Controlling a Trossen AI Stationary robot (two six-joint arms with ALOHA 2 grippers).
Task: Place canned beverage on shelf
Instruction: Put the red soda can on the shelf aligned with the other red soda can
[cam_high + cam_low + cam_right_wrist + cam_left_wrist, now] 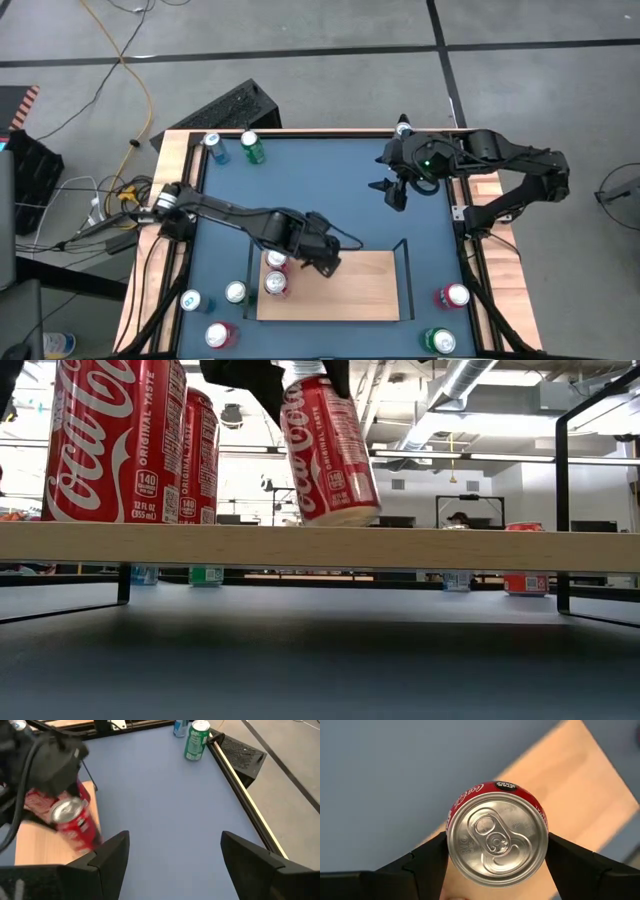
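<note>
My left gripper is shut on a red cola can and hangs over the left half of the light-wood shelf. In the left wrist view I look down on the can's silver top. Two more red cans stand upright on the shelf's left end, just left of the held can. My right gripper hangs open and empty above the blue tabletop, toward the far right. The right wrist view shows nothing between its fingers. My left gripper pinches the can's upper wall, just under the top rim, between its two fingers. One finger is on each side. The fingers come slanting down from above. The can is tilted, with its base at the shelf board's top; I cannot tell whether it touches.
A blue can and a green can stand at the table's far left. Several cans stand at the near left, and a red can and a green can at the near right. Thin black rails end the shelf.
</note>
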